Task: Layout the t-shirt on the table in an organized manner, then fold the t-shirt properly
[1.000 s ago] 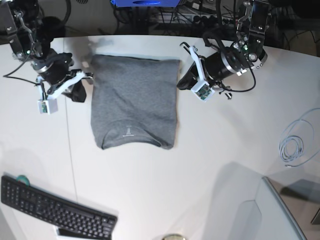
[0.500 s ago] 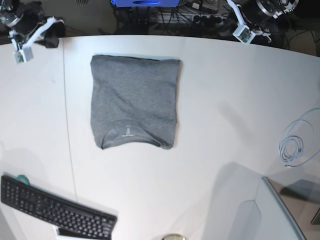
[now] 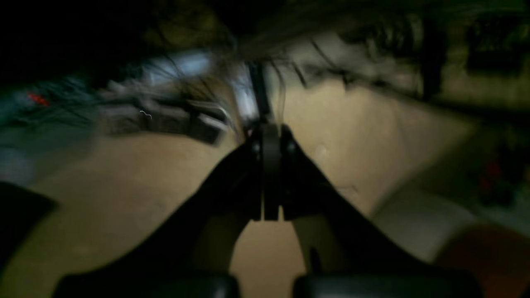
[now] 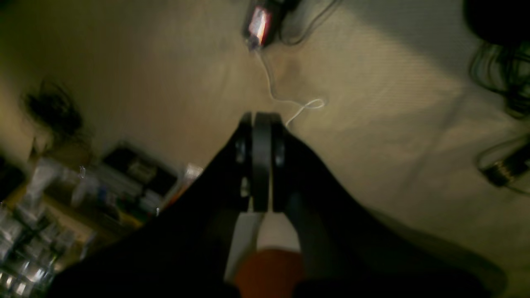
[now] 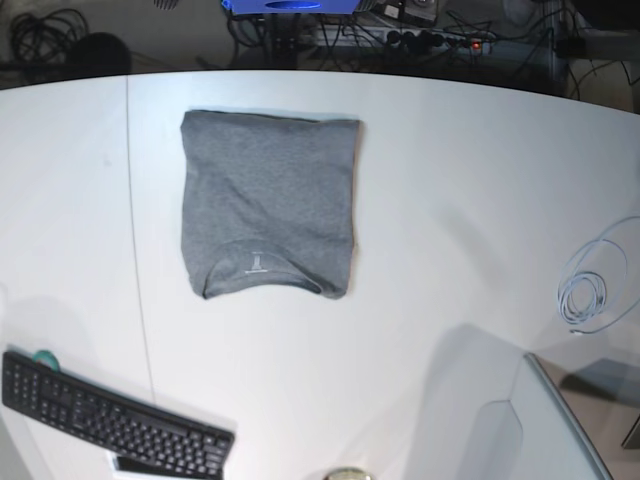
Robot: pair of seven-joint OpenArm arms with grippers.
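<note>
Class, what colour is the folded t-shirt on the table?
Heather grey t-shirt; clearest in the base view.

The base view is bright and evenly lit from above, sharp across the white table [image 5: 450, 180]; the t-shirt [image 5: 268, 200] casts only a thin dark line of shadow along its far edge. A soft grey shadow lies on the near right part of the tabletop. The table's far edge bows, showing wide-lens distortion.

Both wrist views are dim and yellow-tinted. In the left wrist view, everything beyond the left gripper [image 3: 271, 136] is smeared by motion blur. In the right wrist view, the right gripper [image 4: 261, 124] is a dark silhouette, with softer blur beyond it and a small glare spot above its tips.
</note>
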